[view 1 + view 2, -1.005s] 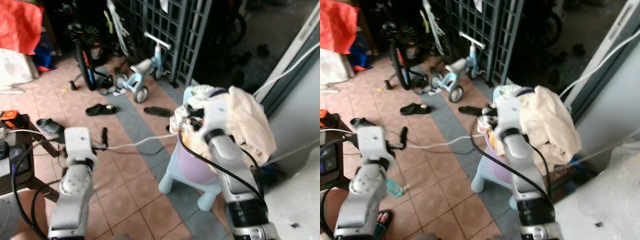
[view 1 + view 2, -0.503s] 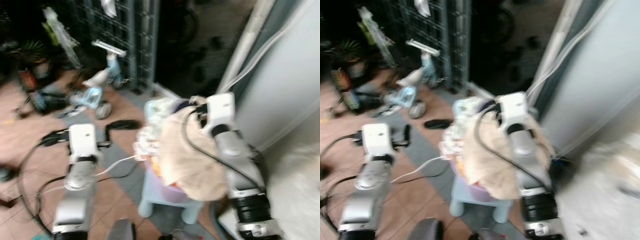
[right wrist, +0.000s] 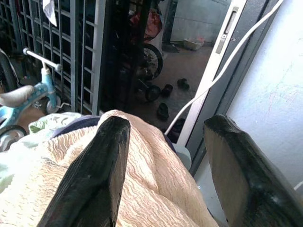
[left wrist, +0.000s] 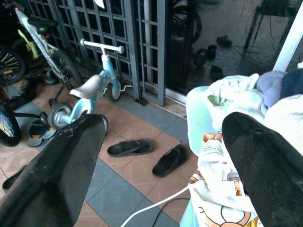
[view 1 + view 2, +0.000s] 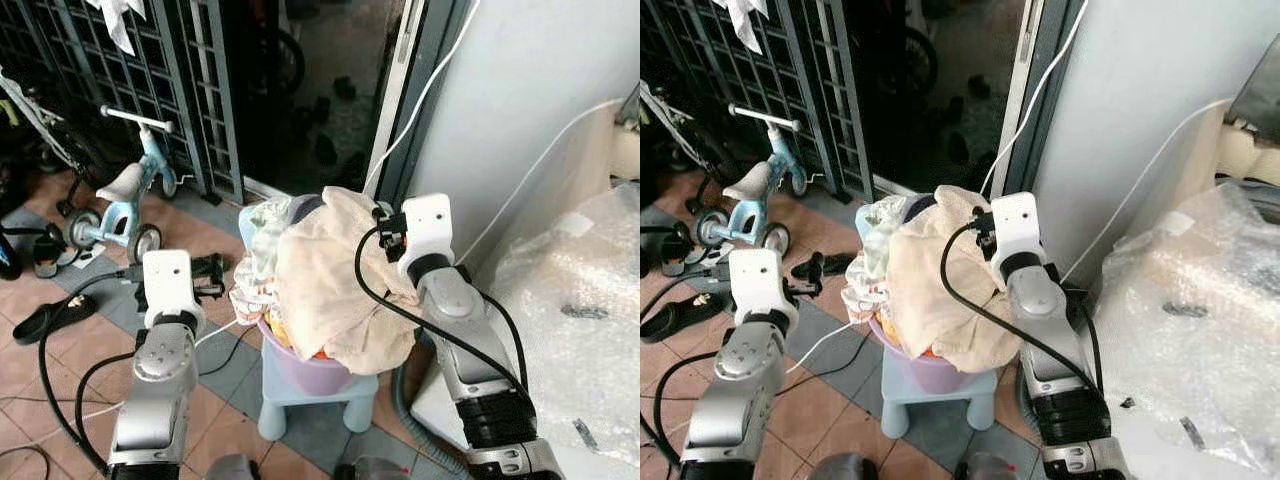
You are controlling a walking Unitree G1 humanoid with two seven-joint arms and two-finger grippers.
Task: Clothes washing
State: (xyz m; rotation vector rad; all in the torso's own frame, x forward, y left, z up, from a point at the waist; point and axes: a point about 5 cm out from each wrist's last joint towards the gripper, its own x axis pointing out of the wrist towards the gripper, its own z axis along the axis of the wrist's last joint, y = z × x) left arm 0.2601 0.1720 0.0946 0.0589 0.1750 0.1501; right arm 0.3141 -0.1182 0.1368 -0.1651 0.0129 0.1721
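Note:
A purple basin (image 5: 312, 372) heaped with clothes stands on a pale blue stool (image 5: 296, 398) by the doorway. A large cream cloth (image 5: 322, 282) lies over the top of the heap, with a printed white garment (image 5: 250, 292) and a pale green one (image 5: 266, 226) beside it. My right gripper (image 3: 165, 125) is open just above the cream cloth at the heap's right side, holding nothing. My left gripper (image 4: 165, 125) is open to the left of the basin, level with the printed garment and empty.
A child's blue bike (image 5: 122, 188) and a metal grille gate (image 5: 150, 80) stand at the left. Black slippers (image 4: 129, 147) and a white cable (image 5: 216, 330) lie on the tiles. A bubble-wrapped bulk (image 5: 572, 312) and a grey wall (image 5: 520, 100) close the right side.
The camera has swung right and steadied after a blur. The cream cloth still lies on the heap.

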